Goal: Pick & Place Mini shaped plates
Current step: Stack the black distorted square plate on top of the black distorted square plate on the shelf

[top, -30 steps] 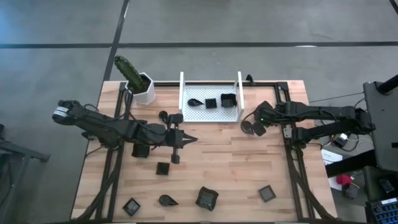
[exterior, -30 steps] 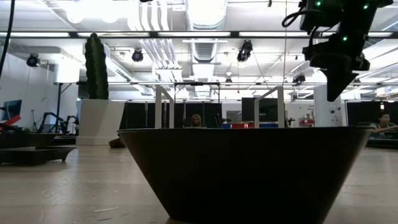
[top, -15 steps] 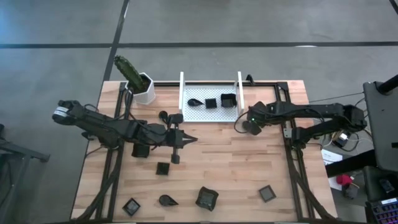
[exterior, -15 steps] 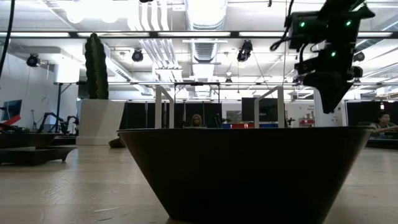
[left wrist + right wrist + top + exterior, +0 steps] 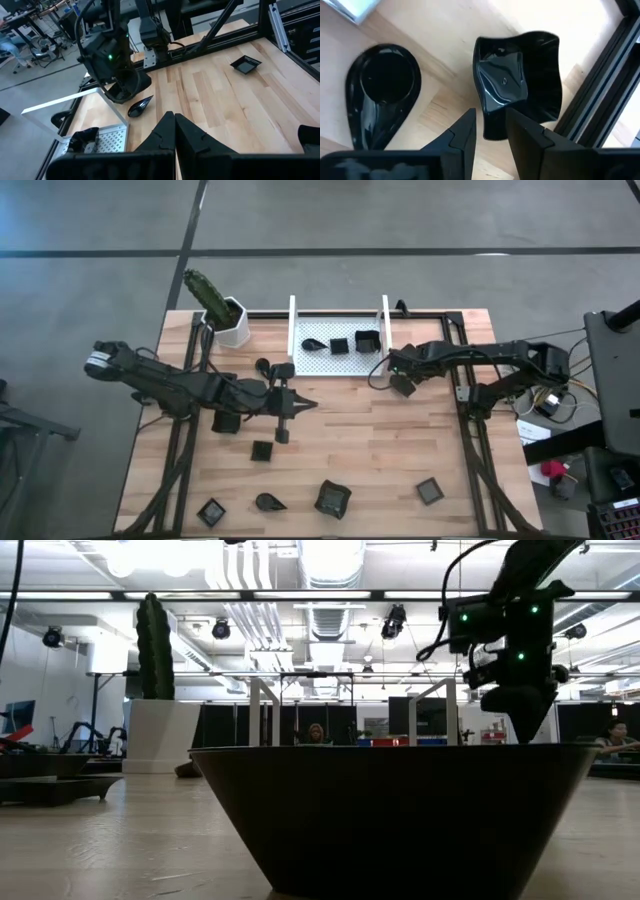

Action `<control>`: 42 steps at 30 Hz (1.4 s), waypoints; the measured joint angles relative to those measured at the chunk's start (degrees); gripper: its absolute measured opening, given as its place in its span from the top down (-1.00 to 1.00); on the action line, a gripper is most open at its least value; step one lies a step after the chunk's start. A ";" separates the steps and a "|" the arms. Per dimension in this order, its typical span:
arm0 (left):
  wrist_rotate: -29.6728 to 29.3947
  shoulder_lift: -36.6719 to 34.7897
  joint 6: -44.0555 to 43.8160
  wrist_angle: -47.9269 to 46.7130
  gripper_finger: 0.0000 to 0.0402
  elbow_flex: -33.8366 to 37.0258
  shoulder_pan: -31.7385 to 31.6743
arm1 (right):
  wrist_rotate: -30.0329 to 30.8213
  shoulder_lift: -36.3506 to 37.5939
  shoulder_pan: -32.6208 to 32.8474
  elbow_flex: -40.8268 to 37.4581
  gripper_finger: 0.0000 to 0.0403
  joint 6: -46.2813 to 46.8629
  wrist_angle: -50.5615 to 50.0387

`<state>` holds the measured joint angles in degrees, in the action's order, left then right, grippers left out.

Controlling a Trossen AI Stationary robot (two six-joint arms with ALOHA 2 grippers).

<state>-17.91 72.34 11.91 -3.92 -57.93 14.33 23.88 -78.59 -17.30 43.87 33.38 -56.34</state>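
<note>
Plates (image 5: 517, 80) bear no readable writing; right tool (image 5: 490, 131) spread open above one, left tool (image 5: 174, 131) closed.

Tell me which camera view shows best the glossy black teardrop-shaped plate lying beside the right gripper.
The right wrist view: the glossy black teardrop-shaped plate fills much of it, its round bowl clear. The left wrist view shows it small and far off. The high and low views do not show it clearly.

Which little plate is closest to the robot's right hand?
The wavy square plate, right by the right gripper's fingers, beside the teardrop plate; the other plates lie farther off.
</note>
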 joint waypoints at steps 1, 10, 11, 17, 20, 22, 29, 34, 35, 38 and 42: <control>0.00 0.00 -0.01 0.00 1.00 0.00 0.00 | 0.02 -0.35 0.00 -0.16 0.48 -0.05 0.07; 0.00 0.00 -0.04 0.00 1.00 0.00 0.02 | -0.17 -2.18 0.00 -2.77 0.55 -0.91 3.16; 0.00 0.00 -0.02 0.00 1.00 0.00 0.02 | -0.27 -2.19 0.00 -3.08 0.55 -1.05 3.48; 0.00 0.00 0.01 0.02 1.00 0.00 0.02 | -0.33 -1.86 -0.01 -4.51 0.55 -3.41 5.71; 0.00 0.00 0.02 0.02 1.00 0.00 0.02 | -0.35 -1.92 -0.10 -5.24 0.55 -4.49 7.60; 0.00 0.00 0.03 0.02 1.00 0.00 0.02 | -0.33 -2.14 -0.51 -5.73 0.57 -5.15 8.75; -0.02 0.00 0.04 0.04 1.00 0.00 0.02 | -0.30 -2.40 -1.53 -6.92 0.69 -8.36 10.91; -0.02 0.00 0.05 0.07 1.00 0.00 0.02 | -0.25 -2.40 -1.50 -6.92 0.93 -8.59 10.91; -0.02 0.00 0.05 0.07 1.00 0.00 0.02 | 0.00 -2.40 -1.44 -6.92 0.94 -8.59 10.89; -0.02 0.00 0.05 0.07 1.00 0.00 0.02 | 0.22 -1.86 -1.12 -6.84 0.96 -8.59 10.42; -0.01 0.02 -0.01 0.04 1.00 0.00 0.02 | 0.21 -0.09 0.18 -4.98 0.96 -7.81 6.95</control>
<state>-17.93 72.36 11.91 -3.88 -57.93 14.35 24.09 -78.68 -17.12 38.89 25.58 -49.39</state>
